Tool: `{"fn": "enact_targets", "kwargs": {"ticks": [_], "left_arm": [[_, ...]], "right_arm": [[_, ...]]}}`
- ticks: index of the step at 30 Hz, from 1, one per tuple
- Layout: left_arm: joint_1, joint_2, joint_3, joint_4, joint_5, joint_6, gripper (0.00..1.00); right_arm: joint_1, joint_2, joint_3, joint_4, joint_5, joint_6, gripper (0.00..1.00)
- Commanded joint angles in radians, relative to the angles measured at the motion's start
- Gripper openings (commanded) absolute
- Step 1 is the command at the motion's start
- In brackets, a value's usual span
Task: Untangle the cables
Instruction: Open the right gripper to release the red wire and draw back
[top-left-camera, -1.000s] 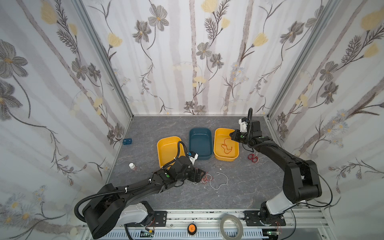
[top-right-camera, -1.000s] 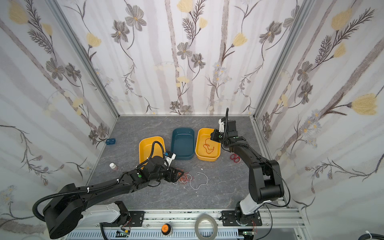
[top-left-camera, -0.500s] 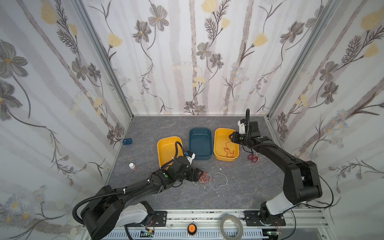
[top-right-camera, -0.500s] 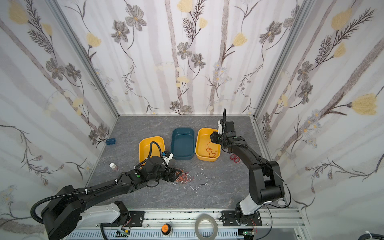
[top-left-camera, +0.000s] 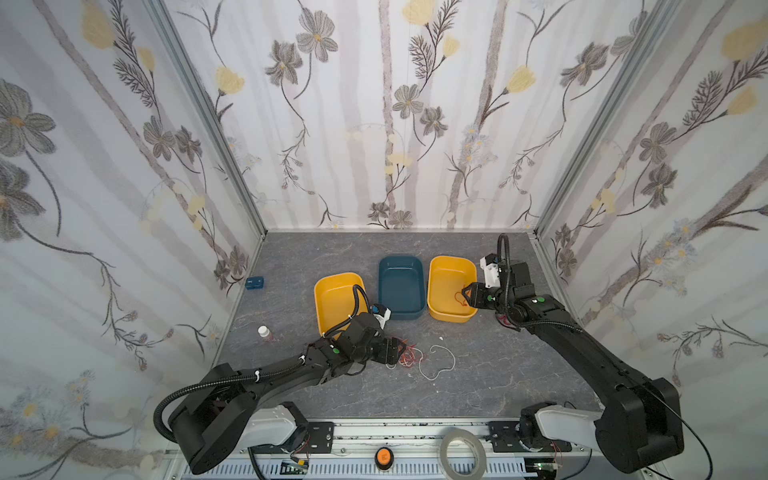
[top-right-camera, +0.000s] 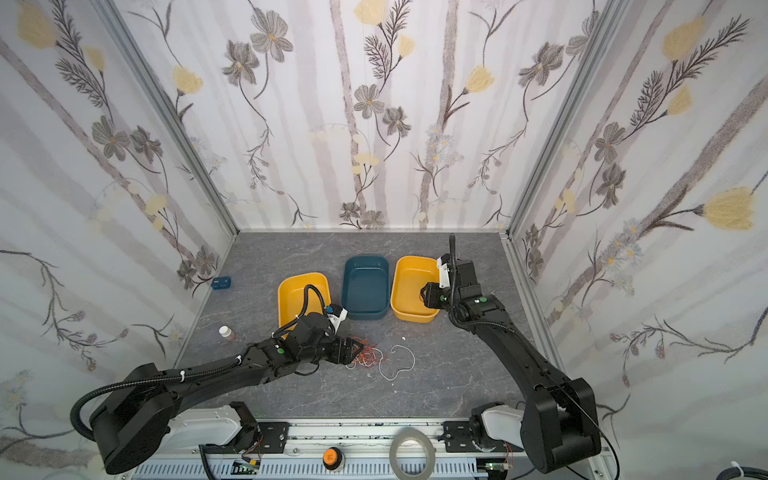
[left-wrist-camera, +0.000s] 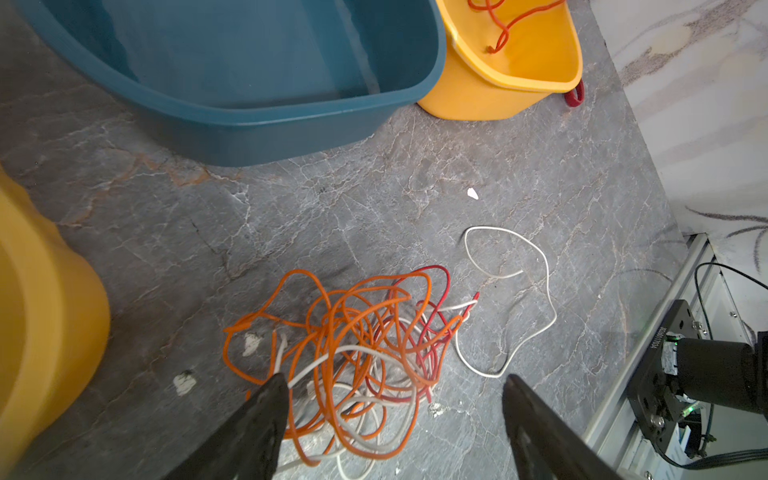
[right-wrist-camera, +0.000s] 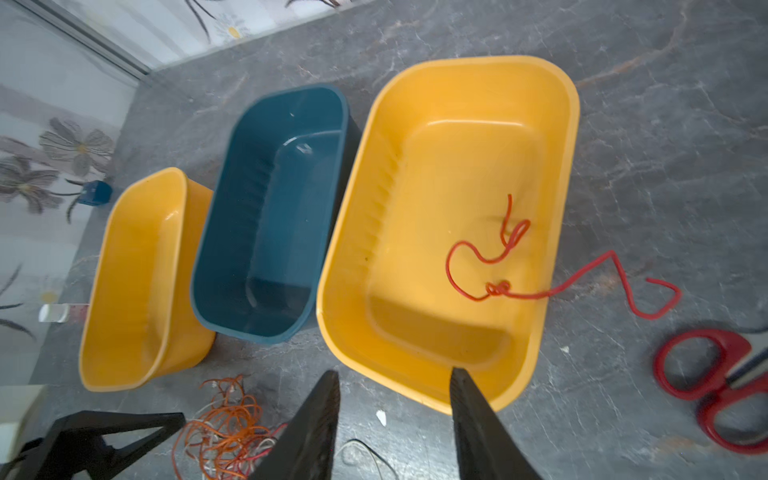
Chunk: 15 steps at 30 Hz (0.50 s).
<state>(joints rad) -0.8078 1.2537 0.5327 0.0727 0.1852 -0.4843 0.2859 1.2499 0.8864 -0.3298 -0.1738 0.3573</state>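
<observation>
Sorting under way | one red cable (right-wrist-camera: 478, 266) lies in the yellow tray (right-wrist-camera: 573, 124) toward the right edge of the table (left-wrist-camera: 166, 216), its tail draped over the rim | right tool (right-wrist-camera: 393, 372) jaws apart, empty | left to do: orange-red-white tangle (left-wrist-camera: 353, 340) near the front edge, left tool (left-wrist-camera: 394, 380) spread wide over it

Both my arms are black. The left arm (top-left-camera: 291, 370) and the right arm (top-left-camera: 582, 353) each start from a white base (top-left-camera: 270, 428) by the metal rail (top-left-camera: 407, 430). A black ribbed hose (top-left-camera: 174, 399) loops out near the rail, with a white tie (top-left-camera: 257, 376) on it. Far from the rail, each arm has a green dot (top-left-camera: 335, 351) and a white camera block (top-left-camera: 490, 270). The left gripper (left-wrist-camera: 393, 376) and right gripper (right-wrist-camera: 393, 370) have black pointed fingers (left-wrist-camera: 257, 424).
</observation>
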Motion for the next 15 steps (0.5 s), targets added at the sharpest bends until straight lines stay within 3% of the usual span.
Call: {"fn": "enact_targets", "kwargs": {"ticks": [1,8,12,15], "left_arm": [[0.001,0.002,0.006,0.041,0.007,-0.022,0.81],[-0.001,0.001,-0.014,0.055,0.003,-0.03,0.81],[-0.001,0.003,-0.021,0.059,0.002,-0.033,0.81],[0.001,0.002,-0.026,0.061,-0.001,-0.032,0.81]], "right_arm": [[-0.009,-0.001,-0.017,-0.028,0.101,0.024,0.44],[-0.078,0.025,-0.065,0.041,0.152,0.154,0.46],[-0.106,0.049,-0.054,0.016,0.232,0.116,0.45],[-0.141,0.073,-0.061,0.013,0.222,0.112,0.45]]}}
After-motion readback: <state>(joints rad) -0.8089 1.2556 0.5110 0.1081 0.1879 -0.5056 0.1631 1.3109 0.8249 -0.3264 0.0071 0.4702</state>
